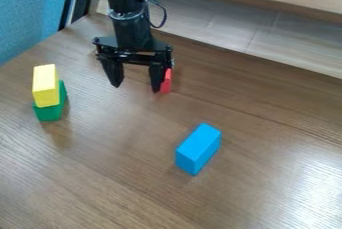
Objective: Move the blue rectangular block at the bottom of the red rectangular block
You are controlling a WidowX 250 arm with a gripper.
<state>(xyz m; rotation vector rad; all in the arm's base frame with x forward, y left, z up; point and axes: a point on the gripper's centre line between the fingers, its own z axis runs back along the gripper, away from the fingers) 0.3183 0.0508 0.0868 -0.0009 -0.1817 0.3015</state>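
The gripper (136, 88) hangs in the upper middle of the camera view, its two fingers spread apart with nothing seen between them. Just behind and beside its right finger stands a red block (166, 81), partly hidden by that finger; whether they touch I cannot tell. A blue rectangular block (198, 148) lies on the wooden table, right of centre and lower in the view, well apart from the gripper and slanting from lower left to upper right.
On the left, a yellow block (46, 85) rests on top of a green block (51, 111). A raised wooden ledge (267, 0) runs along the back of the table (127, 183). A blue panel (30, 15) stands at the upper left.
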